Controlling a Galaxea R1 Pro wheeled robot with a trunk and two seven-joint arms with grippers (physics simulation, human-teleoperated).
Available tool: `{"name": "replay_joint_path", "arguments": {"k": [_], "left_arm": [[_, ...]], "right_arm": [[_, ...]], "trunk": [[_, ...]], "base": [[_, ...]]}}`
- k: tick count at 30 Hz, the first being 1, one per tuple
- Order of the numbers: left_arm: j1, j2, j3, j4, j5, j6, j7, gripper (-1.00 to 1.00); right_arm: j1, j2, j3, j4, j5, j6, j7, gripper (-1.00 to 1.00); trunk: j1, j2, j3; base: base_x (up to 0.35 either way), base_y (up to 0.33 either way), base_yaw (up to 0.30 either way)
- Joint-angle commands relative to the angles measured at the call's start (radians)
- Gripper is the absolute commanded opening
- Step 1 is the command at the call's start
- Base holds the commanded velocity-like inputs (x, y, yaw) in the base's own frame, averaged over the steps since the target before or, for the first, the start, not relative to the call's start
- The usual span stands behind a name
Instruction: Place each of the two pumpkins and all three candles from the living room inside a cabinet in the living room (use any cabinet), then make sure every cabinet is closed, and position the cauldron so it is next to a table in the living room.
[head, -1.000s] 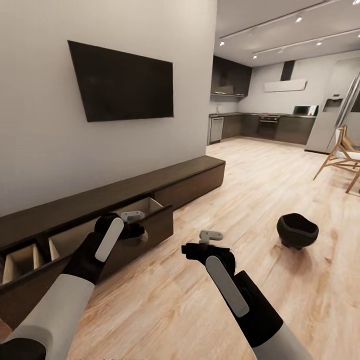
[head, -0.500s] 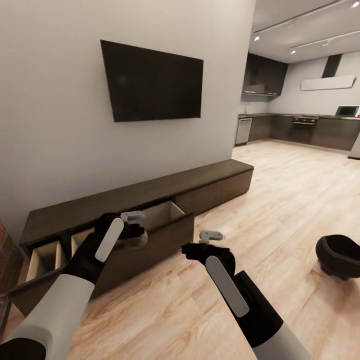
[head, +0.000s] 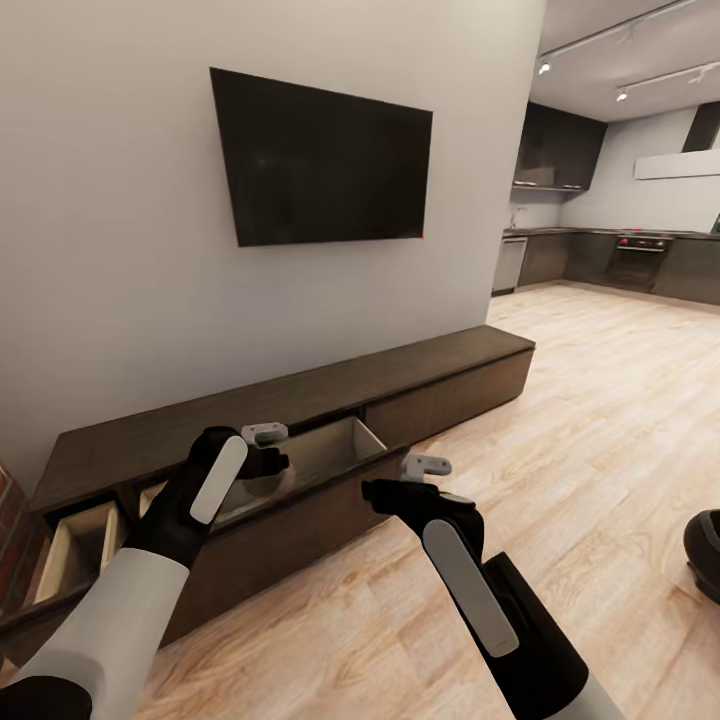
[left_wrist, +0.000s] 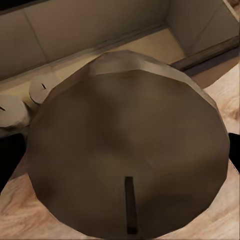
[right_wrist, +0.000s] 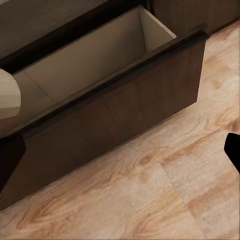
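In the head view the long dark cabinet (head: 430, 362) runs along the wall under the black TV (head: 325, 160), left of centre in the frame. One drawer (head: 345, 443) stands open at centre and another (head: 80, 535) at the lower left. The left gripper (head: 268, 452) hangs over the centre drawer, and the right gripper (head: 410, 480) is over the wood floor (head: 600, 420) just in front of it. The cauldron (head: 706, 556) is cut by the right edge.

The left wrist view adds what the head view hides. A round, faceted, brownish candle (left_wrist: 125, 150) with a dark wick is pinched between the fingers (left_wrist: 234, 152) above the pale drawer bottom, where two candles (left_wrist: 42, 90) lie.

The right wrist view shows the drawer's pale inside (right_wrist: 90, 60). The right fingers (right_wrist: 233, 150) are spread, with bare floor between them.
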Motion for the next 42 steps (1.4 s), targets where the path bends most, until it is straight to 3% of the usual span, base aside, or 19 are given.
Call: {"name": "replay_joint_path", "arguments": {"k": [1,5,10,12,13,14,15,16,17,19,27,39,41,42], "left_arm": [[-0.001,0.001,-0.003,-0.001,0.009,0.001,0.011,-1.0],[-0.001,0.001,0.0,0.001,0.011,0.001,0.008,-1.0],[-0.001,0.001,0.001,0.002,0.014,0.001,0.007,-1.0],[0.0,0.001,0.001,0.001,0.015,0.001,0.007,-1.0],[0.0,0.001,0.0,0.001,0.015,0.001,0.006,-1.0],[0.0,0.001,0.001,0.0,0.015,0.001,0.006,-1.0],[-0.001,0.001,0.001,0.0,0.015,0.001,0.006,-1.0],[-0.001,0.001,0.001,0.0,0.015,0.001,0.006,-1.0],[-0.001,0.001,0.001,0.0,0.015,0.001,0.005,-1.0],[-0.001,0.001,0.0,0.001,0.015,0.001,0.006,-1.0],[-0.001,0.001,-0.001,0.001,0.015,0.001,0.006,-1.0],[-0.001,0.0,-0.001,0.002,0.015,0.001,0.009,-1.0],[-0.001,0.0,-0.001,0.004,0.015,0.001,0.008,-1.0],[-0.001,0.0,-0.001,0.005,0.015,0.001,0.008,-1.0]], "right_arm": [[0.002,0.0,-0.001,-0.003,-0.009,0.002,-0.01,1.0],[0.009,-0.002,-0.015,-0.009,-0.009,-0.003,-0.011,1.0],[0.012,-0.004,-0.145,-0.01,-0.01,-0.006,-0.005,1.0],[0.021,-0.009,-0.222,-0.01,-0.012,-0.008,-0.003,1.0],[0.029,-0.011,-0.284,-0.01,-0.014,-0.01,-0.002,1.0],[0.033,-0.012,-0.319,-0.01,-0.015,-0.011,-0.001,1.0],[0.041,-0.012,-0.394,-0.01,-0.018,-0.011,-0.001,1.0],[0.044,-0.013,-0.431,-0.01,-0.019,-0.011,-0.001,1.0],[0.048,-0.013,-0.496,-0.011,-0.021,-0.01,-0.001,1.0],[0.053,-0.013,-0.579,-0.011,-0.022,-0.009,-0.001,1.0],[0.057,-0.012,-0.689,-0.011,-0.022,-0.013,-0.005,1.0],[0.057,-0.01,-0.72,-0.009,-0.024,-0.014,-0.001,1.0],[0.057,-0.008,-0.752,-0.009,-0.024,-0.016,0.0,1.0],[0.057,-0.006,-0.792,-0.009,-0.025,-0.016,0.0,1.0]], "trunk": [[0.0,0.0,-0.001],[0.0,0.0,-0.001],[0.0,0.0,-0.001],[0.0,0.0,-0.001],[0.0,0.0,-0.001],[0.0,0.0,-0.001],[0.0,0.0,-0.001],[0.0,0.0,-0.001],[0.0,0.0,-0.001],[0.0,0.0,-0.001],[0.0,0.0,-0.001],[0.0,0.0,-0.001],[0.0,0.0,-0.001],[0.0,0.0,-0.001]], "base": [[0.314,0.006,0.003],[0.275,0.102,0.001],[0.221,0.177,0.0],[0.112,0.082,0.0],[0.064,0.047,0.0],[0.051,0.037,0.0],[0.033,0.024,0.0],[0.026,0.019,0.0],[0.017,0.012,0.0],[0.009,0.006,0.0],[0.002,0.001,0.0],[0.017,0.0,0.0],[0.078,0.0,0.0],[0.133,0.0,0.0]]}}
